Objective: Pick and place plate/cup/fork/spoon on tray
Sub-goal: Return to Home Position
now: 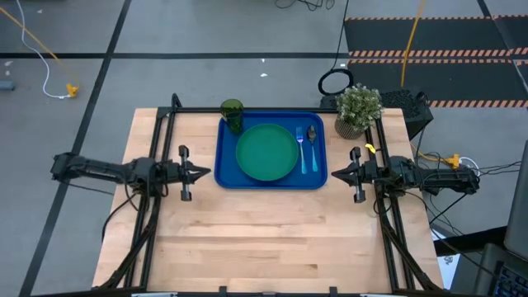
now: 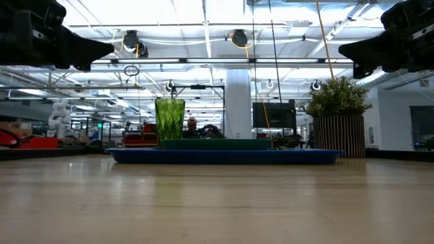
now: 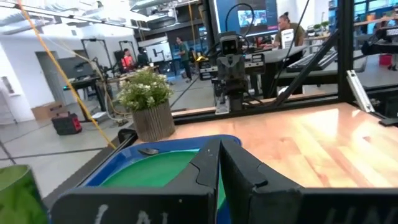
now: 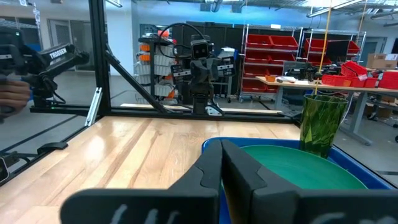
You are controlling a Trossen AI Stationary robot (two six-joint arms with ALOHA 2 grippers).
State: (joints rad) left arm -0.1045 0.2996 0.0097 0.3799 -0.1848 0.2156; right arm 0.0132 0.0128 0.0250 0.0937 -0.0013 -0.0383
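The blue tray [image 1: 227,175] lies at the table's far middle. On it rest the green plate [image 1: 266,152], the dark-green cup [image 1: 232,113] upright at its far left corner, and the fork [image 1: 301,150] and spoon [image 1: 312,147] side by side right of the plate. My left gripper [image 1: 206,173] hovers shut just left of the tray, pointing level at it. My right gripper [image 1: 336,174] hovers shut just right of the tray, facing it. Both hold nothing. In the left wrist view my fingers [image 3: 219,163] meet over the plate [image 3: 155,171].
A potted leafy plant [image 1: 358,110] stands on the table's far right corner beside the tray. Black frame bars [image 1: 169,124] run along the left, right and far sides. The near half of the wooden table [image 1: 272,239] lies bare.
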